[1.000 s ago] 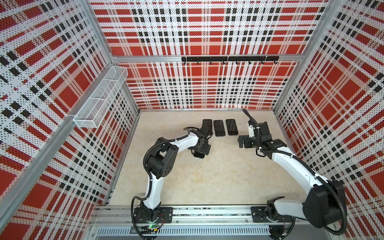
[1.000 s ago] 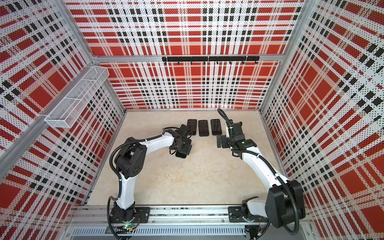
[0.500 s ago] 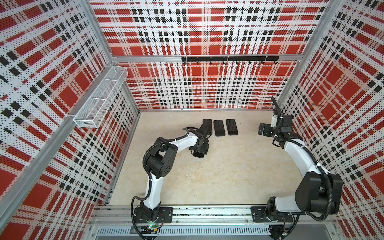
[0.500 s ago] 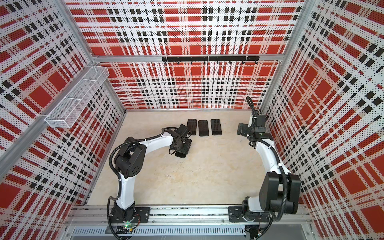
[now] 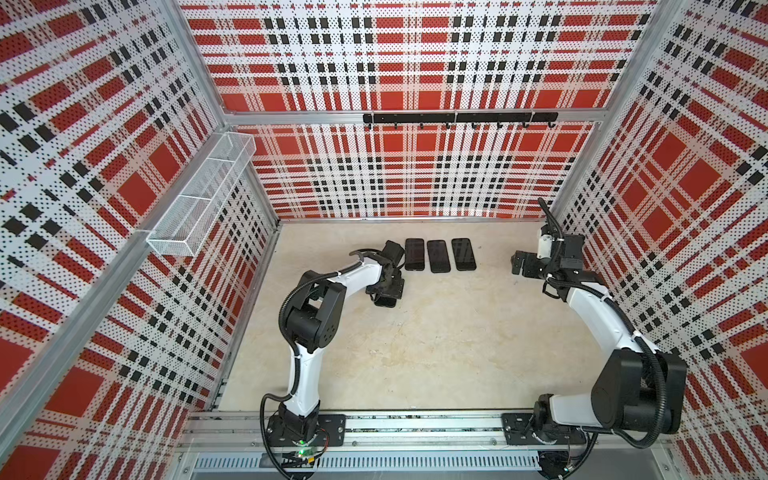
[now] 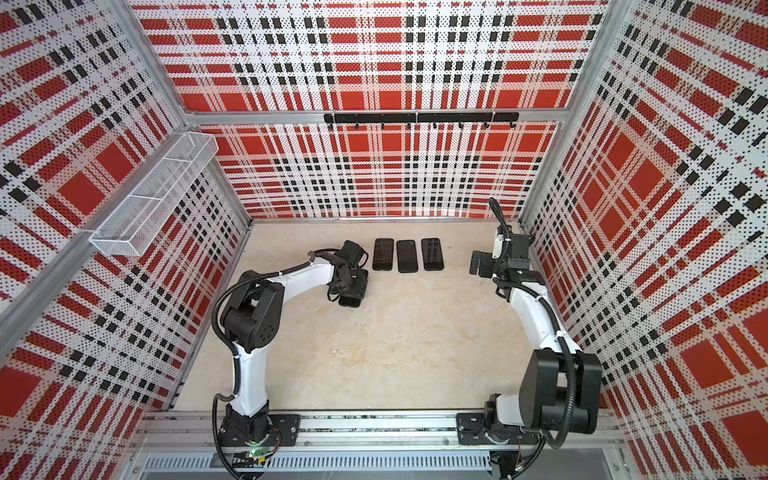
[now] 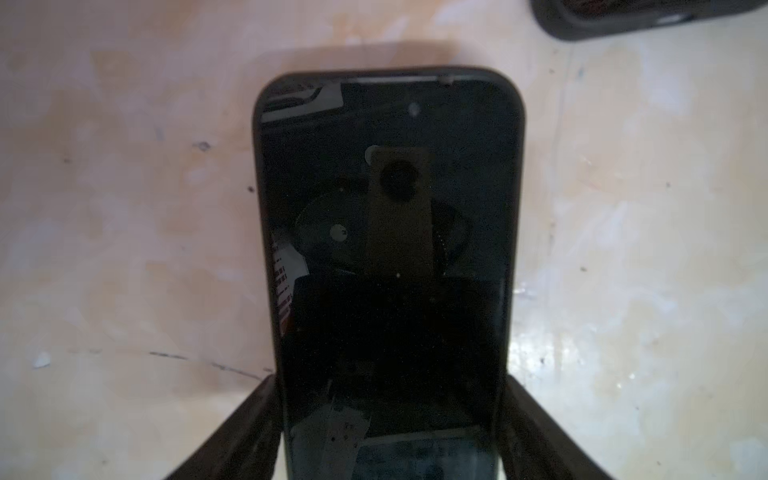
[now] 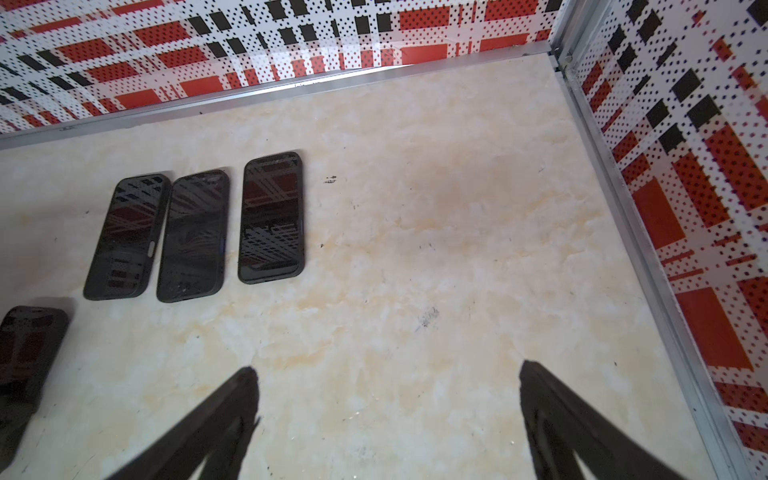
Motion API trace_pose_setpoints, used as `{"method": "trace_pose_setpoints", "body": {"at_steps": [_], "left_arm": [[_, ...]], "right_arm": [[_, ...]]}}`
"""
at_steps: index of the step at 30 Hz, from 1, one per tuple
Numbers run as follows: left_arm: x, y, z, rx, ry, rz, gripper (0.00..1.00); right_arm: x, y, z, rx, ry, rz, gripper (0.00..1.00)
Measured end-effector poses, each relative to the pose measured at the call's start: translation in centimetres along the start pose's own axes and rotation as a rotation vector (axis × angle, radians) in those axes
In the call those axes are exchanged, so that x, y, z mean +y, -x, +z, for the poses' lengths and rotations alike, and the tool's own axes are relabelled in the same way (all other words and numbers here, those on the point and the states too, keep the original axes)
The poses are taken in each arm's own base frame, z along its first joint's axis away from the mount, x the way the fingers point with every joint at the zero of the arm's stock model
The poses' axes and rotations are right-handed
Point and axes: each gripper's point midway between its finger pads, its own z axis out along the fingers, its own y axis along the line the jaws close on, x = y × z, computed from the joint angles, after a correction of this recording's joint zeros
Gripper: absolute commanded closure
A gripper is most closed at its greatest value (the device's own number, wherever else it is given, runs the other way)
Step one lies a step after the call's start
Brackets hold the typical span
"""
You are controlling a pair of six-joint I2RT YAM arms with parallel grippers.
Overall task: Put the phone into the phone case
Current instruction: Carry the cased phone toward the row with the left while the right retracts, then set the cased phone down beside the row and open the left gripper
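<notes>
Pinching glossy black rectangular phone (image 7: pixel 386 249) across width: left claw (image 7: pixel 388 379) (nearer arm). Phone flat on mottled beige bench (image 7: pixel 124 208), long axis twelve-to-six in top views. Idle right claw (image 8: pixel 387 366) spread, empty, three o'clock.

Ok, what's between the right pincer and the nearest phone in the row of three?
Nothing but bare tabletop separates the right pincer from the rightmost phone; both top views and the right wrist view show it.
</notes>
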Motion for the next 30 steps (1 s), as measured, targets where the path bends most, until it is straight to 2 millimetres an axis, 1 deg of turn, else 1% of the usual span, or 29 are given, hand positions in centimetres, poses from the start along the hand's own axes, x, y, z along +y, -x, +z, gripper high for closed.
{"method": "trace_pose_setpoints", "body": {"at_steps": [3, 5, 8, 10, 12, 13, 15, 17, 22, 24, 30], "left_arm": [[1.4, 2.6, -0.1, -0.042, 0.011, -0.041, 0.45], [2.2, 4.5, 0.2, -0.071, 0.015, -0.068, 0.45], [3.2, 6.2, 1.3, -0.088, 0.020, -0.095, 0.44], [3.5, 6.9, 2.2, -0.090, 0.023, -0.102, 0.44], [3.5, 7.5, 3.0, -0.088, 0.022, -0.103, 0.43], [3.4, 7.7, 3.1, -0.087, 0.023, -0.101, 0.42], [3.0, 8.9, 3.1, -0.114, 0.008, -0.102, 0.42], [2.6, 9.7, 3.4, -0.132, -0.004, -0.102, 0.42], [1.8, 10.6, 3.8, -0.154, -0.036, -0.128, 0.42], [1.6, 10.9, 3.9, -0.164, -0.045, -0.142, 0.42], [0.3, 12.4, 4.1, -0.214, -0.102, -0.186, 0.41]], "right_arm": [[0.1, 0.4, -0.7, -0.018, 0.004, -0.004, 0.00], [0.2, 0.6, -1.0, -0.026, 0.007, -0.007, 0.00], [0.2, 0.9, -1.5, -0.037, 0.002, -0.010, 0.00], [0.4, 0.9, -1.6, -0.038, 0.011, -0.011, 0.00], [0.4, 0.8, -1.6, -0.035, 0.015, -0.013, 0.00], [0.4, 0.8, -1.6, -0.034, 0.014, -0.013, 0.00], [0.1, 0.7, -1.6, -0.031, -0.004, -0.015, 0.00], [0.3, 0.6, -1.6, -0.030, 0.008, -0.014, 0.00], [0.1, 0.4, -1.5, -0.024, -0.004, -0.014, 0.00], [0.3, 0.4, -1.5, -0.024, 0.009, -0.014, 0.00], [0.1, 0.4, -1.5, -0.024, 0.000, -0.014, 0.00]]}}
